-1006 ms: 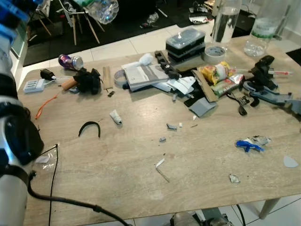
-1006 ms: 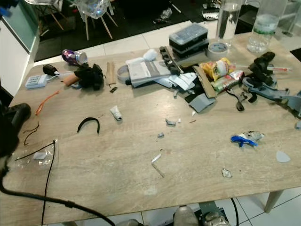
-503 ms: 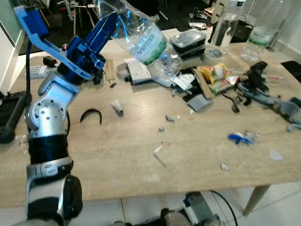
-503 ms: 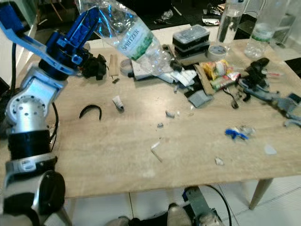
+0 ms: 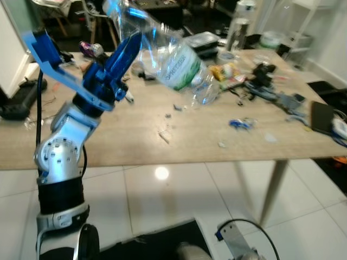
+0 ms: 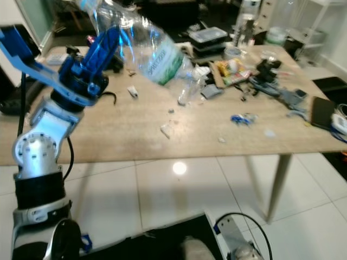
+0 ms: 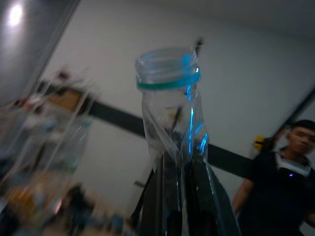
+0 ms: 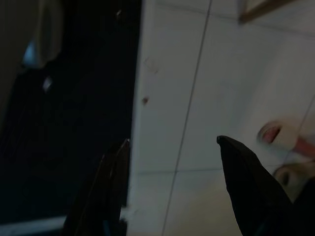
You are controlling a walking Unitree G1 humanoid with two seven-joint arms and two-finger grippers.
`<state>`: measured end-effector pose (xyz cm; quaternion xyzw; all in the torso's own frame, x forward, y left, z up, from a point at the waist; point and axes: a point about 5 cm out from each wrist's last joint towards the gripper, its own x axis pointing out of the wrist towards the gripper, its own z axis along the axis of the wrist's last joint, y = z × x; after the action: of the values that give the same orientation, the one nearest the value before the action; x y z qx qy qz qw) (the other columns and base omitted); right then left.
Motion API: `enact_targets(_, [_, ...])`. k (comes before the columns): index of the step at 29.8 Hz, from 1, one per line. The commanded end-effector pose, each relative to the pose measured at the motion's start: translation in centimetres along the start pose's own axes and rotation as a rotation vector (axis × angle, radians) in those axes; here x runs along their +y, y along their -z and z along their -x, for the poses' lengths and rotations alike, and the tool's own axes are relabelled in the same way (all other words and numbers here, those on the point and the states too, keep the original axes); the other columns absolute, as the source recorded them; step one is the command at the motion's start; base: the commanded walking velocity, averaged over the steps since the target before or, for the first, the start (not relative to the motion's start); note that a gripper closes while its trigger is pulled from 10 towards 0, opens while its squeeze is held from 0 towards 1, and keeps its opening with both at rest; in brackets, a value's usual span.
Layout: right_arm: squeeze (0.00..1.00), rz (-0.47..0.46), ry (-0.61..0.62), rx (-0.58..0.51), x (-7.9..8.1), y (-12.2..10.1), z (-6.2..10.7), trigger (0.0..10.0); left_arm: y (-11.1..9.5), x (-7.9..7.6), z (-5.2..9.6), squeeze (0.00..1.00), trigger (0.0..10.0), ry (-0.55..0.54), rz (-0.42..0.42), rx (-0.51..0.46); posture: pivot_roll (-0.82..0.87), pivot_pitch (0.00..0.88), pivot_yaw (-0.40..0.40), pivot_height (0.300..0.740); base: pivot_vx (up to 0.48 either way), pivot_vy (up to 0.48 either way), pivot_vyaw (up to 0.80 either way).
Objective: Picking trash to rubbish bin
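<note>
Now my left fingers (image 5: pixel 122 57) were closed tight on the crushed bottle (image 5: pixel 173 59), squeezing it near its neck. Its long body stuck out past the fingertips, high above the surface (image 5: pixel 190 135). I saw no bin yet. My right fingers (image 8: pixel 172 187) hung open.

Clear bottle (image 5: pixel 168 51) with green-white label, blue left hand (image 5: pixel 116 67), beige table (image 5: pixel 190 141)

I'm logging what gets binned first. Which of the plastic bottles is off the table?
The crushed clear bottle with the green-and-white label, tilted in the left gripper, which grips its neck. The other bottles stand upright at the table's far end.
</note>
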<state>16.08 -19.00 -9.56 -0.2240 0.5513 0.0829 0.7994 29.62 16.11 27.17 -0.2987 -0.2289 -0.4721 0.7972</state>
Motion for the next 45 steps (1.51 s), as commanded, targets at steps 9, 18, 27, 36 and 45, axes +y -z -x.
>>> enact_targets(9, [0.00,0.013,-0.033,0.002,0.8,0.1,0.0,10.0,2.6,4.1,7.3,0.00,10.0,-0.335,-0.066,0.269,-0.01,0.063,-0.006,0.740,-0.480,0.000,0.00])
enact_targets(18, [0.00,0.014,-0.044,0.003,1.1,0.1,0.0,10.0,6.6,7.2,16.8,0.00,10.0,-0.709,0.027,0.436,0.00,0.073,0.003,0.740,-0.480,0.000,0.00])
enact_targets(27, [0.00,0.019,-0.053,0.005,1.3,0.2,0.0,10.0,8.4,7.3,19.8,0.00,10.0,-0.797,0.083,0.471,0.02,0.082,0.009,0.740,-0.480,0.000,0.00])
enact_targets(36, [0.00,-0.031,-0.096,0.015,1.8,0.4,0.0,10.0,11.0,8.0,20.2,0.00,10.0,-0.862,0.031,0.625,0.01,0.091,0.020,0.740,-0.073,0.000,-0.35])
enact_targets(45, [0.00,-0.043,-0.098,0.022,1.9,0.5,0.1,10.0,15.1,6.1,27.2,0.00,10.0,-1.079,-0.190,1.251,0.01,0.089,0.030,0.740,0.000,0.000,-0.80])
